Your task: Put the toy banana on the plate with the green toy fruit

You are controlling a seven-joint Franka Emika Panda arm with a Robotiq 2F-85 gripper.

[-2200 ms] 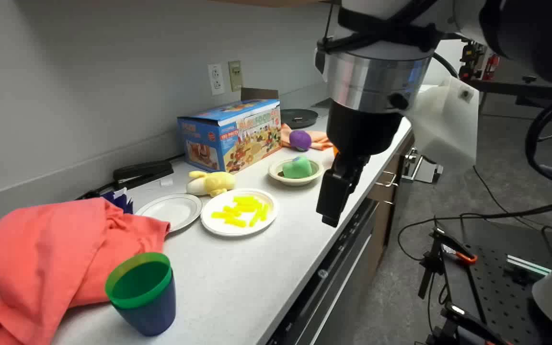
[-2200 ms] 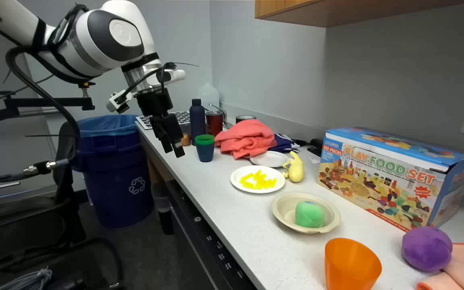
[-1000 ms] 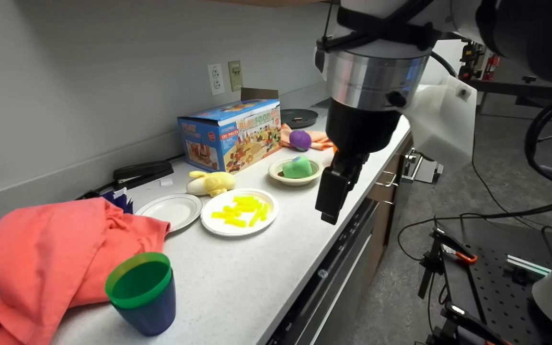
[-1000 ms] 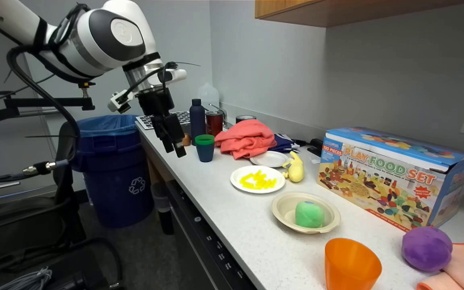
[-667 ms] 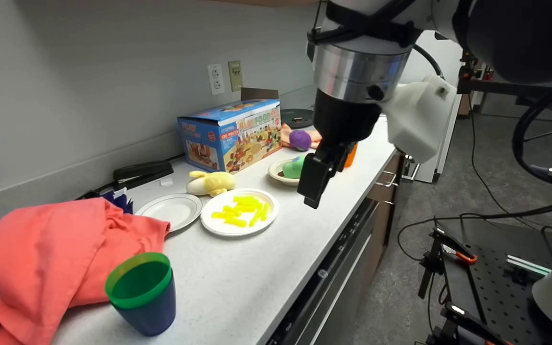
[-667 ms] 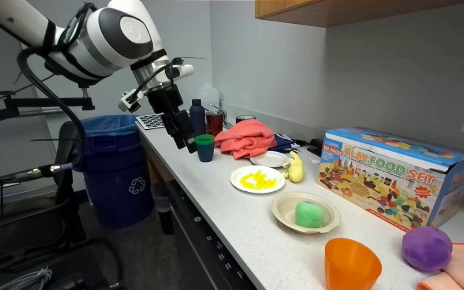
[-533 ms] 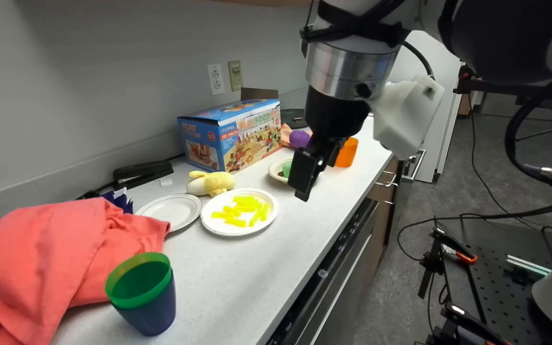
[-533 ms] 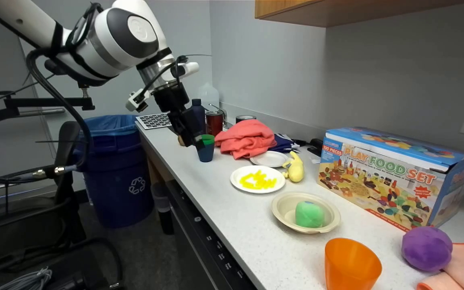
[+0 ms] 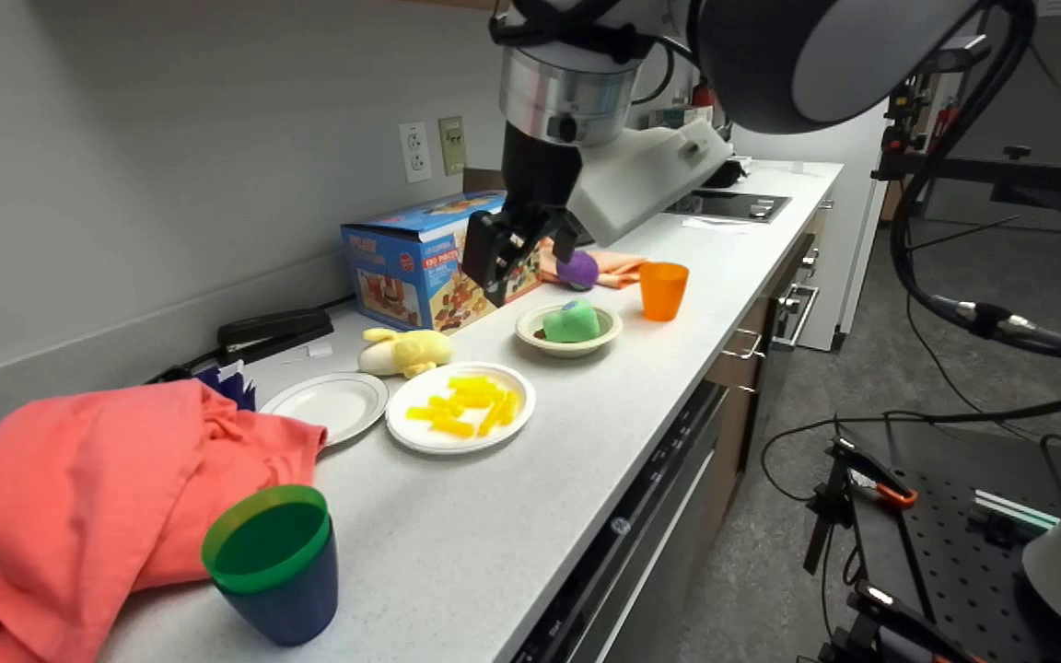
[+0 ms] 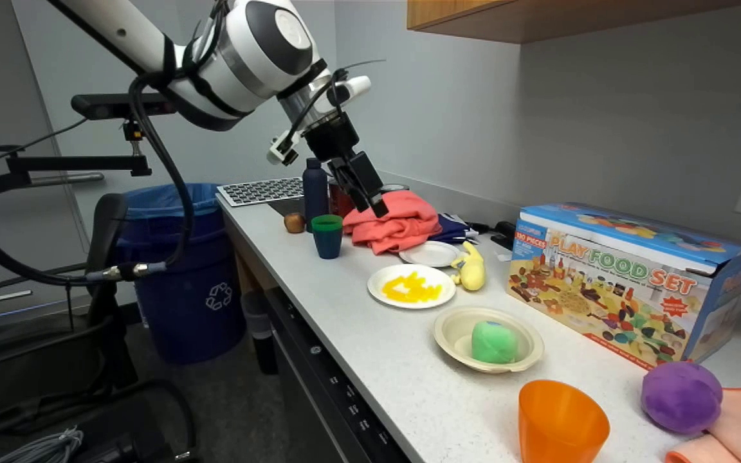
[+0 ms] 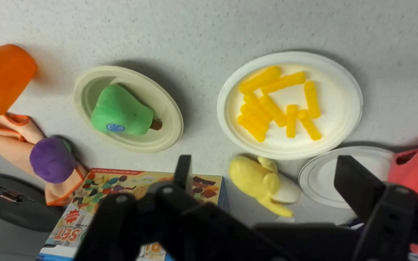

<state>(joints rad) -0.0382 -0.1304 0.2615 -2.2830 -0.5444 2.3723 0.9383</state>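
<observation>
The pale yellow toy banana (image 11: 249, 176), half peeled with a white end, lies on the counter beside the plate of yellow sticks. It also shows in both exterior views (image 9: 418, 353) (image 10: 472, 269). The green toy fruit (image 11: 122, 112), pear-shaped with a brown stem, sits in a cream, bowl-like plate (image 11: 171, 136). Both show in the exterior views: the fruit (image 9: 572, 322) (image 10: 494, 343) and its plate (image 9: 564, 349) (image 10: 451, 344). My gripper (image 11: 265, 158) is open and empty. It is above the counter, with the banana between its fingers in the wrist view but apart from them.
A white plate (image 9: 438, 445) of yellow sticks touches or nearly touches the banana. Another white plate (image 9: 332, 405), a red cloth (image 9: 116, 479) and stacked cups (image 9: 277, 571) stand nearby. A play-food box (image 10: 615, 283), orange cup (image 10: 560, 418) and purple toy (image 10: 682, 397) are around.
My gripper was nearly still at first, then moved from above the counter's front edge toward the wall and the banana, rising somewhat. The objects on the counter have not moved.
</observation>
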